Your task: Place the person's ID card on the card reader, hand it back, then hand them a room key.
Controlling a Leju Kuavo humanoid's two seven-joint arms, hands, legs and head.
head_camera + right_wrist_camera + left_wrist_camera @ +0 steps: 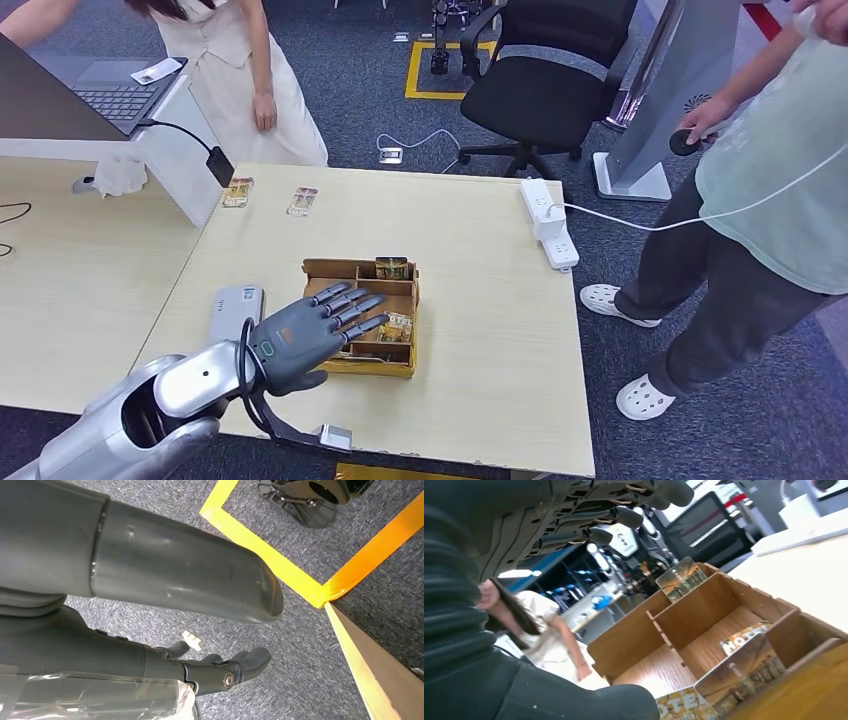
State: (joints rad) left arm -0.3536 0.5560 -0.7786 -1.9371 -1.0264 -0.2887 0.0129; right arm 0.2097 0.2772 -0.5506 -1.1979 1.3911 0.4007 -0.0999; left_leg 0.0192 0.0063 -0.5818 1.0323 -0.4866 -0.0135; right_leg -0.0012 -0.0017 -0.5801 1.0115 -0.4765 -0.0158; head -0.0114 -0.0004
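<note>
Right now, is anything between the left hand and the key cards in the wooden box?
Nothing visible. The left hand hovers open over the wooden box, whose open-topped compartments hold the key cards.

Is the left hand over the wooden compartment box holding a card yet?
No: the left hand is open, fingers spread above the wooden compartment box, nothing between them.

On the tabletop the divided box holds cards; the card reader lies left of it, the power strip far right.

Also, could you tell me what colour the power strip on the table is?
White; the power strip shows best in the head view.
</note>
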